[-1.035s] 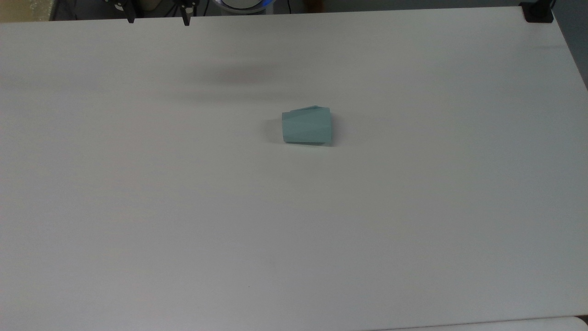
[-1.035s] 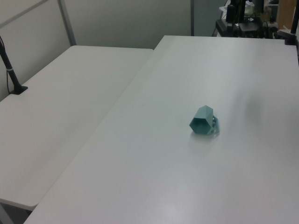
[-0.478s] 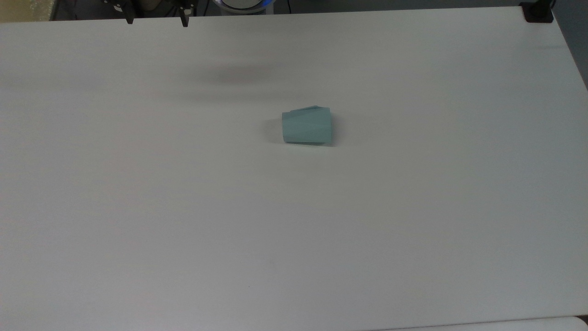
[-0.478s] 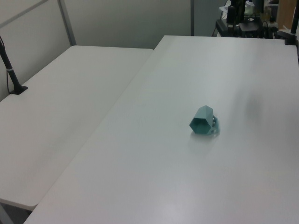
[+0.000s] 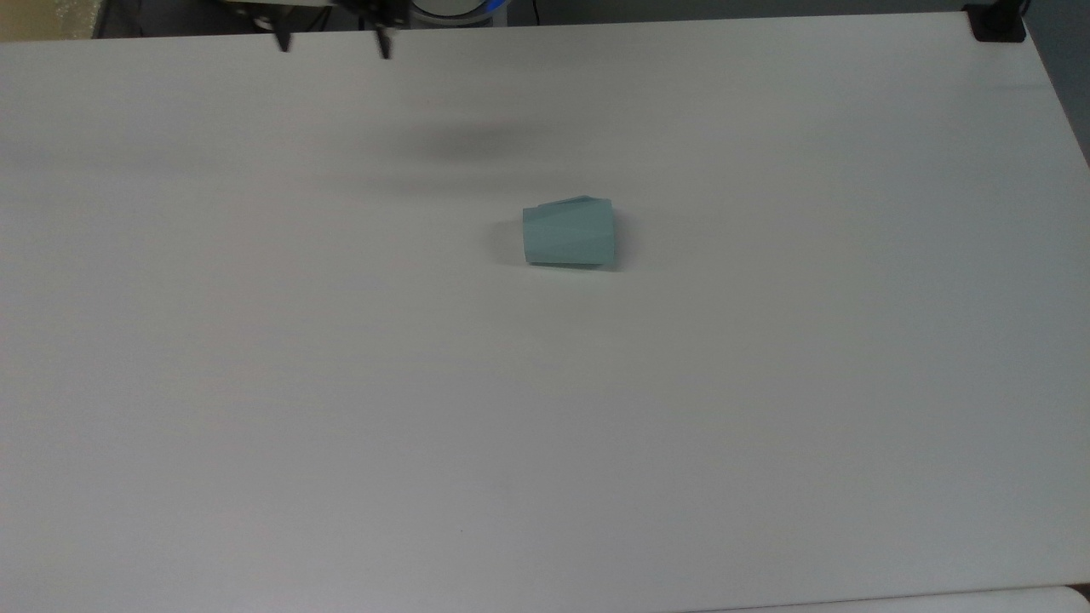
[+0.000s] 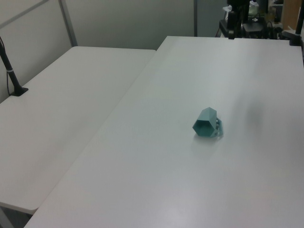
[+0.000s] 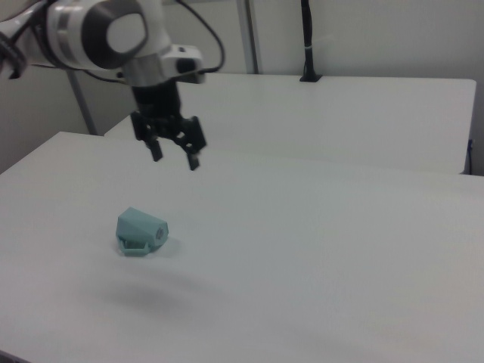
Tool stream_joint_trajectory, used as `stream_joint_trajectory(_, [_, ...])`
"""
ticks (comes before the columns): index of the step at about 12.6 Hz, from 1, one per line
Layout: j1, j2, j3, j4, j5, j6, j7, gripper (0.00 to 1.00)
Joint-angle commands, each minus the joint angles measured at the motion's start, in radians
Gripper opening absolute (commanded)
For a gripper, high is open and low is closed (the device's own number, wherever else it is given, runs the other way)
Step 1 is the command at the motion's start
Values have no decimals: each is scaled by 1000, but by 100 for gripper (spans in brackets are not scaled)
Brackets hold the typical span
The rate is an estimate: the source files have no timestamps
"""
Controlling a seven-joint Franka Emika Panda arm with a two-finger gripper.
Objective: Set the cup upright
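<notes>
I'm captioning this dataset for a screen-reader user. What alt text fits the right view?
A small pale teal faceted cup lies on its side on a white table, its handle against the tabletop. The robot arm's black end effector hangs open in the air above and beyond it, not touching it. A second white table stands behind.

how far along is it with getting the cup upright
Nothing is done yet: the cup lies on its side on the table. In hand: the gripper hangs open and empty above the table, apart from the cup. Left: reach the cup, grasp it, stand it on its base.
</notes>
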Motion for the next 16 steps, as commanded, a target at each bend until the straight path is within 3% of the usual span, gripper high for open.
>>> stream_joint_trajectory(1, [121, 39, 16, 71, -70, -22, 178, 100])
stream_joint_trajectory(5, [250, 120, 19, 154, -148, -22, 366, 100])
stream_joint_trajectory(8, [388, 208, 19, 191, -231, -24, 511, 100])
stream_joint_trajectory(12, [569, 359, 21, 235, -393, -32, 707, 100])
stream_joint_trajectory(16, [617, 439, 62, 234, -524, -65, 787, 100])
